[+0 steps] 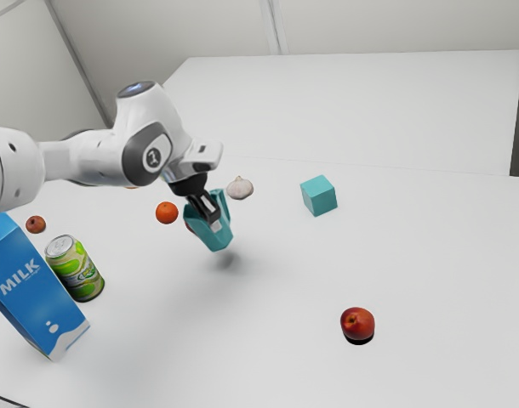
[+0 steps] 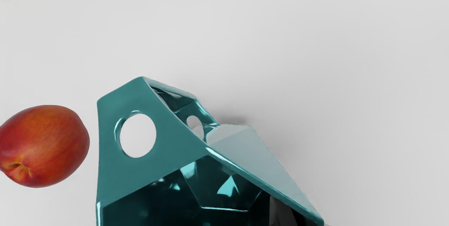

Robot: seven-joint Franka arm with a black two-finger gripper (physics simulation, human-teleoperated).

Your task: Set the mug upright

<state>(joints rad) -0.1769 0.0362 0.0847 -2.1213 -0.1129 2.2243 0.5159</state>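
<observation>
In the exterior view, my gripper is shut on the wall of the teal faceted mug, which hangs tilted above the table with its shadow underneath. The wrist view gives a look into the open mouth of the mug and at its angular handle with a round hole. There, my gripper has one dark finger inside the mug, against the wall; the other finger is mostly hidden by the mug.
Near the mug are garlic, an orange and a red fruit. A teal cube and another red fruit lie toward the exterior view's right; a can and milk carton stand at its left.
</observation>
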